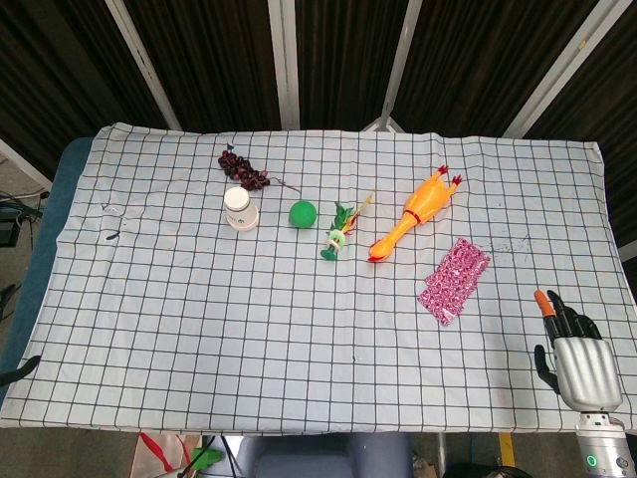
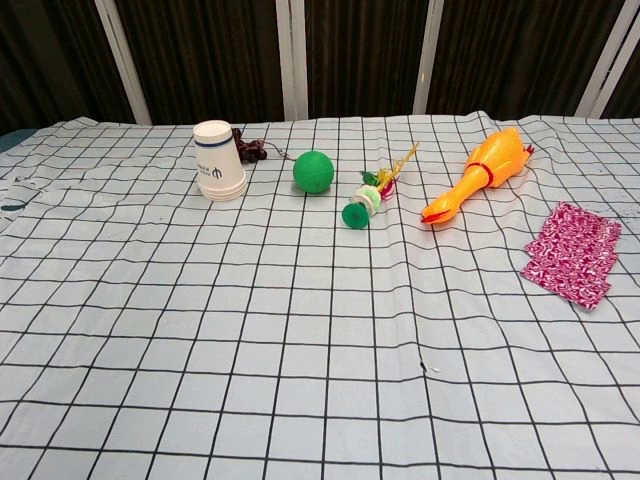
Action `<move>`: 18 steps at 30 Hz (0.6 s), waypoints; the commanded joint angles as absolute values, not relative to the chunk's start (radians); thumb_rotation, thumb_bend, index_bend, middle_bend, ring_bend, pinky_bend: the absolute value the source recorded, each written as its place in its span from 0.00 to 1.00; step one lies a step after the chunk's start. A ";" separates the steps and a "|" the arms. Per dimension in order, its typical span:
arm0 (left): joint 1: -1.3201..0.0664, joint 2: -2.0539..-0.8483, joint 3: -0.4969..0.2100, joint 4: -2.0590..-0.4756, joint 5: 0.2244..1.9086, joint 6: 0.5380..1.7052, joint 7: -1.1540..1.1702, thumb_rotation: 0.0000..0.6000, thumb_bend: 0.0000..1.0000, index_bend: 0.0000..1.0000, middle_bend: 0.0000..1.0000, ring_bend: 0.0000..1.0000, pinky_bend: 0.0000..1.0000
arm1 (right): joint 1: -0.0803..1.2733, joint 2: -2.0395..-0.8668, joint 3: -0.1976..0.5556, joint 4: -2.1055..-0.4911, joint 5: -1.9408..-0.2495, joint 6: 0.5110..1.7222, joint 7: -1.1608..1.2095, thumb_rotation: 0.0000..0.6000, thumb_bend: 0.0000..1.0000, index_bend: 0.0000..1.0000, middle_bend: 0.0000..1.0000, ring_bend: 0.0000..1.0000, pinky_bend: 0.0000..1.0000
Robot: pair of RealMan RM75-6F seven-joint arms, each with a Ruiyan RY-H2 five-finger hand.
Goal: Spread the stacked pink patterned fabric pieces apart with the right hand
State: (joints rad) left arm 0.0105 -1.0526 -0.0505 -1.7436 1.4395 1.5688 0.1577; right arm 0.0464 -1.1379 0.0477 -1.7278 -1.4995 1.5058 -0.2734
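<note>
The stacked pink patterned fabric pieces (image 1: 454, 279) lie flat on the checked tablecloth at the right, also seen as the fabric pieces (image 2: 571, 252) in the chest view. My right hand (image 1: 574, 351) hovers near the table's front right corner, a little below and to the right of the fabric, fingers extended and apart, holding nothing. It does not touch the fabric. The chest view does not show this hand. My left hand appears only as a fingertip at the left edge of the head view.
An orange rubber chicken (image 1: 412, 213) lies just up-left of the fabric. Further left are a green feathered toy (image 1: 337, 235), a green ball (image 1: 302, 214), a white paper cup (image 1: 239, 209) and dark grapes (image 1: 244, 168). The tablecloth's right edge (image 1: 619, 249) runs well to the right of the fabric.
</note>
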 commanded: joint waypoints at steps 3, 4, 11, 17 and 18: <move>0.010 -1.053 -0.050 -1.747 1.438 1.567 0.162 1.00 0.20 0.10 0.00 0.03 0.17 | 0.047 -1.142 0.049 -1.721 -1.505 1.509 -0.266 1.00 0.56 0.00 0.08 0.17 0.23; 0.011 -1.053 -0.049 -1.747 1.439 1.567 0.164 1.00 0.20 0.10 0.00 0.03 0.17 | 0.047 -1.142 0.048 -1.719 -1.507 1.508 -0.265 1.00 0.56 0.00 0.08 0.17 0.23; 0.014 -1.056 -0.047 -1.747 1.451 1.579 0.167 1.00 0.20 0.10 0.01 0.03 0.17 | 0.049 -1.142 0.046 -1.719 -1.515 1.506 -0.259 1.00 0.56 0.00 0.08 0.17 0.23; 0.010 -1.055 -0.047 -1.748 1.446 1.568 0.168 1.00 0.20 0.10 0.01 0.03 0.17 | 0.057 -1.155 0.036 -1.714 -1.528 1.488 -0.269 1.00 0.56 0.00 0.09 0.23 0.23; 0.011 -1.055 -0.047 -1.748 1.447 1.569 0.168 1.00 0.20 0.10 0.01 0.03 0.17 | 0.058 -1.156 0.035 -1.713 -1.529 1.486 -0.271 1.00 0.56 0.00 0.10 0.24 0.23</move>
State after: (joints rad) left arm 0.0105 -1.0554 -0.0467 -1.7479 1.4460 1.5681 0.1675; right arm 0.0575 -1.1552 0.0354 -1.7136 -1.5283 1.4872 -0.2699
